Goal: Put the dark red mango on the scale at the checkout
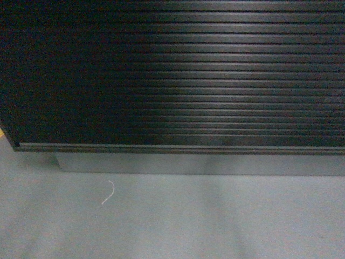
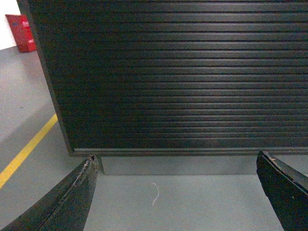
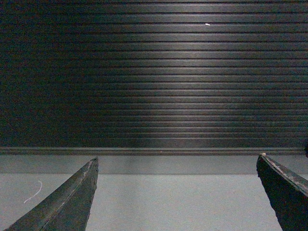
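Note:
The checkout [image 1: 215,75] fills the head view as a dark, horizontally ribbed front panel on a grey plinth [image 1: 199,164]; its top is out of view. The same panel shows in the left wrist view [image 2: 183,77] and the right wrist view [image 3: 154,77]. The dark red mango and the scale are out of view. My left gripper [image 2: 175,159] is open, its two dark fingers wide apart with only floor between them. My right gripper [image 3: 175,159] is open too, with nothing between its fingers. Neither gripper shows in the head view.
Grey floor [image 1: 172,221] runs in front of the plinth, with a small white thread [image 1: 109,192] lying on it. A yellow floor line [image 2: 26,151] and a red box [image 2: 20,32] lie past the counter's left corner.

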Motion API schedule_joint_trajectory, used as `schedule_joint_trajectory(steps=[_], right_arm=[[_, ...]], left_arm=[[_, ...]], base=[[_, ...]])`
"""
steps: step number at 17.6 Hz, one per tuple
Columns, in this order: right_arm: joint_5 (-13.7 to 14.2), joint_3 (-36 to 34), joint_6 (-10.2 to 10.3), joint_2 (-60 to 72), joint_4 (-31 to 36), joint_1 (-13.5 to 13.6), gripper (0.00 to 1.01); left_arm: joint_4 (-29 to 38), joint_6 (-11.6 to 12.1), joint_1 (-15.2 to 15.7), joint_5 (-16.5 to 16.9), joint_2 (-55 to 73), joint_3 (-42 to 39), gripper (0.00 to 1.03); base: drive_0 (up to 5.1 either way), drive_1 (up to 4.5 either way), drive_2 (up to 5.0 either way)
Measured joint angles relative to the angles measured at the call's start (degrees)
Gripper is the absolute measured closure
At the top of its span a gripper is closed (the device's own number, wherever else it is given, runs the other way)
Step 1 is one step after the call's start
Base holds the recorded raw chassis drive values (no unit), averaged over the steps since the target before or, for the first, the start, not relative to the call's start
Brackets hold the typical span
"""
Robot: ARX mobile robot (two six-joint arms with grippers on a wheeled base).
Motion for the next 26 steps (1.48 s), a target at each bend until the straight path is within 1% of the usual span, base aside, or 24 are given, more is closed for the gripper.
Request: schedule_joint_trajectory(steps=[23,26], right_arm=[[0.0,0.0,0.0,0.0,0.0,0.0,0.03],[0.0,0.0,0.0,0.0,-0.1,0.0,0.03]], left_arm=[[0.0,0.0,0.0,0.0,0.0,0.0,0.05],[0.0,0.0,0.0,0.0,0.0,0.0,0.05]], base=[[0.1,2.82,-2.7],[0.0,0.66,-0.6]])
